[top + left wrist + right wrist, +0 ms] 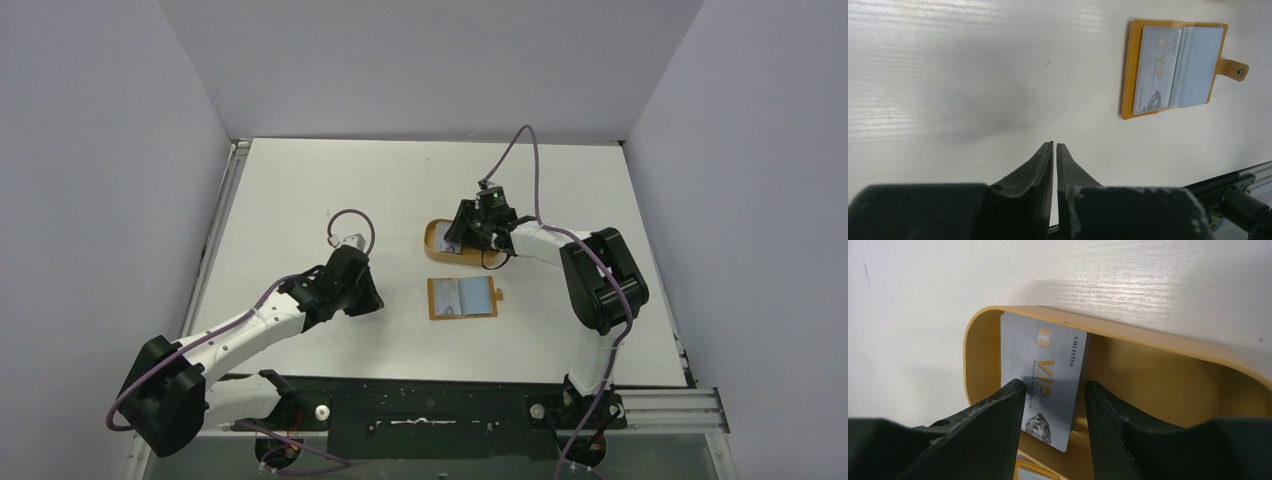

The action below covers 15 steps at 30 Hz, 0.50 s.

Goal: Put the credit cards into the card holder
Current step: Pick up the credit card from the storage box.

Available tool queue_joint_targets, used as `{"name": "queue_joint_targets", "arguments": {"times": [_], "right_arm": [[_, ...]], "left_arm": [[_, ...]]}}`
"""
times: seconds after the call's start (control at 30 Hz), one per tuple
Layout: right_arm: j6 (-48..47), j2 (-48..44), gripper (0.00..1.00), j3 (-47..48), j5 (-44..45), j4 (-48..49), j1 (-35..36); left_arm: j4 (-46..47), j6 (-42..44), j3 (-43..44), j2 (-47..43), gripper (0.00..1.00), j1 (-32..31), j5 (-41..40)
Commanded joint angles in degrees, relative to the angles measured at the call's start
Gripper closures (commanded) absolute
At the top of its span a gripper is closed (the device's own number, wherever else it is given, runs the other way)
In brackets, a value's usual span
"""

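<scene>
The card holder [462,298], a tan-orange wallet, lies open on the table with a silvery VIP card [1154,70] in its left pocket and its tab [1235,70] to the right. A small stack of credit cards [1048,365] leans inside the orange oval tray [1148,337]. My right gripper [1055,385] reaches into the tray, open, with one finger on either side of the stack and a gap still showing at the right finger. My left gripper [1054,144] is shut and empty, low over the table to the left of the card holder [1173,67].
The tray [437,240] sits just behind the card holder, near the table's middle. A black rail [1243,190] runs along the near edge. Grey walls enclose the table on three sides.
</scene>
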Motion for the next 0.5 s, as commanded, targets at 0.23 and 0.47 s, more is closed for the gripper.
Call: {"name": "queue_joint_targets", "arguments": {"times": [0.23, 0.47], "right_arm": [[0.7, -4.1, 0.54, -3.8, 0.6, 3.9, -1.7], [1.0, -4.8, 0.5, -4.6, -1.0, 5.6, -2.0]], "left_arm": [[3.4, -0.4, 0.7, 0.5, 0.96, 0.3, 0.5], [3.5, -0.5, 0.8, 0.8, 0.96, 0.3, 0.7]]}}
